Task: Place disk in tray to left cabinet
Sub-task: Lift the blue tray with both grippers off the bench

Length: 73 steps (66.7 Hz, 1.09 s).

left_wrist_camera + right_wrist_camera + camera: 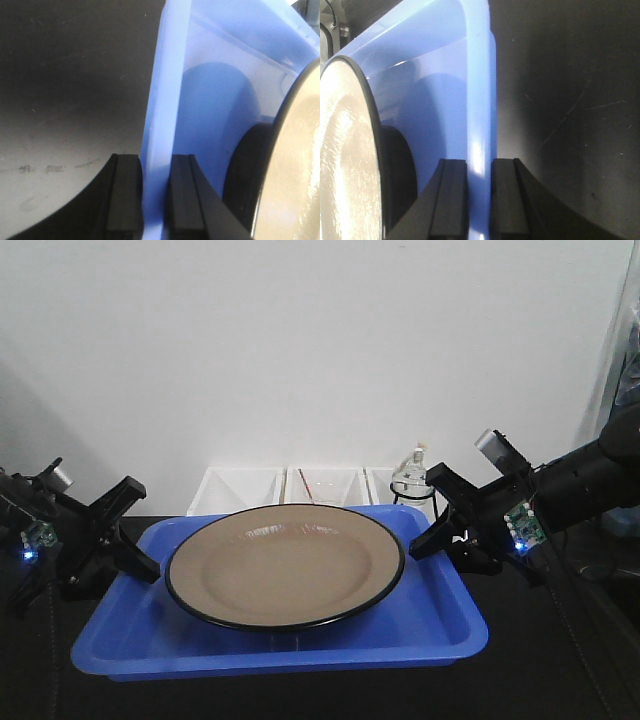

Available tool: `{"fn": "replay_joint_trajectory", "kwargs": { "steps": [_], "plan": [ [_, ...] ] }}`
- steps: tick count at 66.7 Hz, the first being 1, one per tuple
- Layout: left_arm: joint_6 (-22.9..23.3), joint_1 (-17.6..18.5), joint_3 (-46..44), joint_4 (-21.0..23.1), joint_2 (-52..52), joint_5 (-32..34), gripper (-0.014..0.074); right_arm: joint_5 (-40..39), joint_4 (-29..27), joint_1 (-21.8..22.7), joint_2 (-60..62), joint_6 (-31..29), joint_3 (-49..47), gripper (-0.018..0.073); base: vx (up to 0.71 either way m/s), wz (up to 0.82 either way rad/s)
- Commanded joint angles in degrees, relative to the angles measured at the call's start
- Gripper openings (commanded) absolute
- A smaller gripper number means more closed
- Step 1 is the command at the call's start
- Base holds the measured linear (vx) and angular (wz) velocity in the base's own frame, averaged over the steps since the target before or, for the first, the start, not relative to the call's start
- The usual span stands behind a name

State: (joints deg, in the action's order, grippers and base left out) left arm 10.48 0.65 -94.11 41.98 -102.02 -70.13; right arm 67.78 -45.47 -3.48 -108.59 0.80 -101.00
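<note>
The tan disk [285, 565] with its thin black rim lies flat inside the bright blue tray [300, 655], filling most of it. My left gripper [140, 565] is shut on the tray's left rim, and my right gripper [432, 540] is shut on the right rim. In the left wrist view, the two black pads of the left gripper [154, 160] clamp the blue tray rim [167, 75], with the disk [295, 165] at the right edge. In the right wrist view, the right gripper [479, 162] pinches the tray rim [480, 75], with the disk [345, 150] on the left. The cabinet is out of view.
Small white bins [245, 485] stand in a row behind the tray against the white wall. A glass flask [410, 472] on a wire stand sits at the back right. The dark tabletop [560, 680] spreads under and around the tray.
</note>
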Motion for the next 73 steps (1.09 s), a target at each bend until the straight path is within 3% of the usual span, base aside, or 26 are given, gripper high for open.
{"fn": "replay_joint_trajectory", "kwargs": {
  "steps": [1,73],
  "plan": [
    [0.52,1.69,-1.97,13.12,3.15,-1.38,-0.0001,1.48,-13.14,-1.8,3.68,-0.8,-2.22,-0.0004,0.0,0.0],
    [0.57,1.69,-1.97,12.53,3.15,-1.27,-0.0001,3.79,-13.19,-1.8,3.68,-2.64,-2.22,-0.0004,0.0,0.0]
  ]
}}
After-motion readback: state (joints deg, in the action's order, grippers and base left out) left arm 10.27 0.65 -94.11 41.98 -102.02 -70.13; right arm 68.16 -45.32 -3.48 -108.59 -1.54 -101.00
